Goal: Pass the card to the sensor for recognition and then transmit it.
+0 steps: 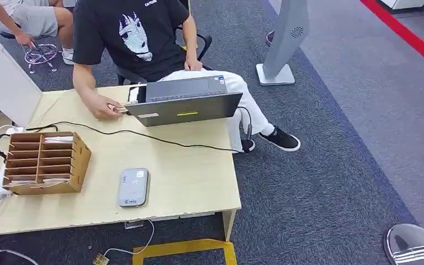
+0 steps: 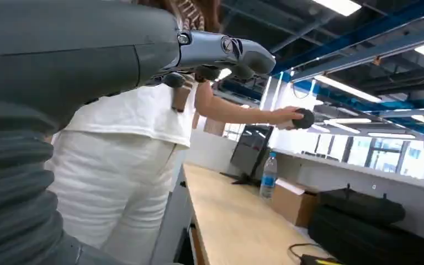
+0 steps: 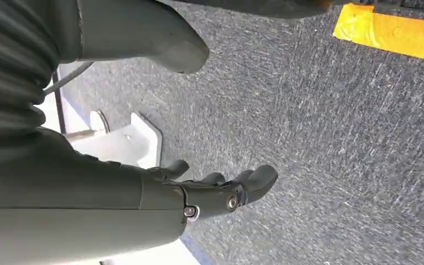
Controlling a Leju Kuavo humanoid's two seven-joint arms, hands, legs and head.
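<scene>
Cards sit in the organiser near the table's left edge; none taken out yet. Sensor, grey pad, lies near the front edge, nothing on it. Judged: task not begun, pick, scan and handover all left. Left hand holds nothing, fingers lightly curled, raised w/ a person in white close by. Right hand hangs over carpet, fingers apart, holds nothing. Laptop at the far edge w/ a seated person touching its side; black cable crosses the table. Room: grey carpet, yellow floor tape, red stripe.
</scene>
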